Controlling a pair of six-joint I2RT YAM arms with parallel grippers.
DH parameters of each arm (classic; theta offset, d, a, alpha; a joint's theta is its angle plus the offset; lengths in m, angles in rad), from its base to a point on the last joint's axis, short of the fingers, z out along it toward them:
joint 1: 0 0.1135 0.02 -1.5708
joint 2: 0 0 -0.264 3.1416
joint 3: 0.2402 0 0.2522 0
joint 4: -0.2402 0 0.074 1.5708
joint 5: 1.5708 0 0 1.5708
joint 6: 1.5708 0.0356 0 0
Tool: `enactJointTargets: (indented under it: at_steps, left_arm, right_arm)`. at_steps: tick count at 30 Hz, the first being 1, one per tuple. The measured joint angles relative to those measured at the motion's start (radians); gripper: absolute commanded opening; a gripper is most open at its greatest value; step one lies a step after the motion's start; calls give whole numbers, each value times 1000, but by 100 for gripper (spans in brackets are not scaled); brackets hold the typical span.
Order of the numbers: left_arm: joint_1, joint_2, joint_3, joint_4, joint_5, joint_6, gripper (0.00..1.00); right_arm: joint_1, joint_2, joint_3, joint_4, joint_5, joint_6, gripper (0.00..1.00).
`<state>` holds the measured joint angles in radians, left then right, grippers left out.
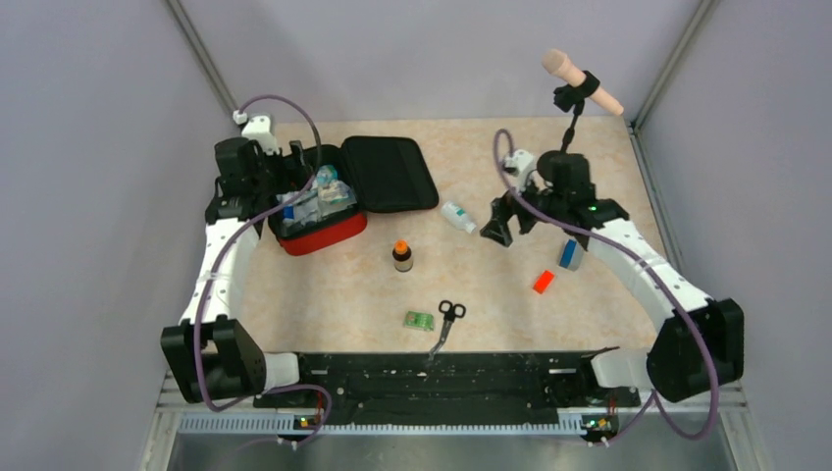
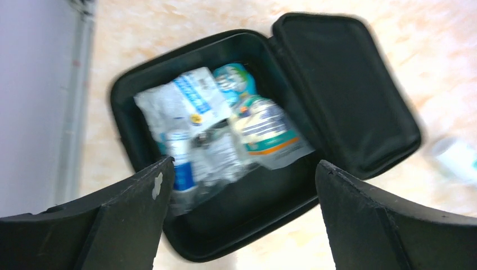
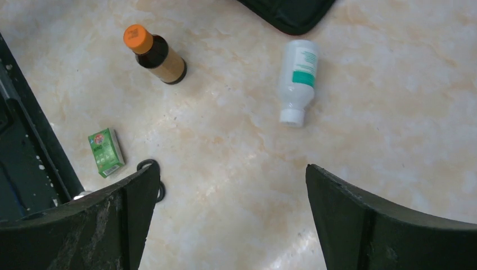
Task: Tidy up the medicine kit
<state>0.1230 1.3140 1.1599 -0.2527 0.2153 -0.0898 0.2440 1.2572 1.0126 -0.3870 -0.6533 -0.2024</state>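
- The table (image 1: 343, 294) carries everything. The medicine kit (image 1: 324, 231) lies open on it, red base toward the arm bases and black-lined lid (image 1: 392, 172) folded flat on the far right side.
- Your left gripper (image 2: 243, 169) hangs directly over the kit's base, jaws wide apart and empty.
- Your right gripper (image 3: 232, 169) hovers well to the right of the kit, jaws also spread with nothing between them.
- Several packets (image 2: 191, 107) and wrapped rolls already sit in the kit's base, so I judge the packing partly done.
- A white bottle (image 3: 298, 79) lies on its side just right of the kit's lid, close ahead of your right gripper. It looks like the piece in hand.
- The next move calls for lowering the open jaws across the bottle's body, not along it. A round bottle on its side may roll.
- A brown bottle (image 1: 402, 256) with an orange cap stands near the kit, toward the arm bases.
- Scissors (image 1: 446, 319) lie farther from the kit the same way, with a green box (image 1: 420, 321) just beside them.
- A blue box (image 1: 570, 254) and a small red block (image 1: 544, 282) rest well right of the kit.
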Motion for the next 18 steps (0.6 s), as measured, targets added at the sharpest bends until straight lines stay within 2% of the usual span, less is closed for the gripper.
enactJointTargets:
  at_steps: [4, 7, 15, 18]
  left_arm:
    - [-14, -56, -18, -24, -62, 231, 99]
    - [-23, -109, -70, -16, -93, 331, 99]
    - [-33, -145, -96, -166, 7, 444, 99]
    - [-68, -142, -90, -274, 61, 498, 99]
  right_arm:
    - [188, 124, 45, 32, 117, -82, 99]
    - [279, 206, 51, 104, 144, -97, 95]
    - [377, 443, 233, 192, 118, -97, 89]
    - [412, 505, 304, 204, 104, -98, 88]
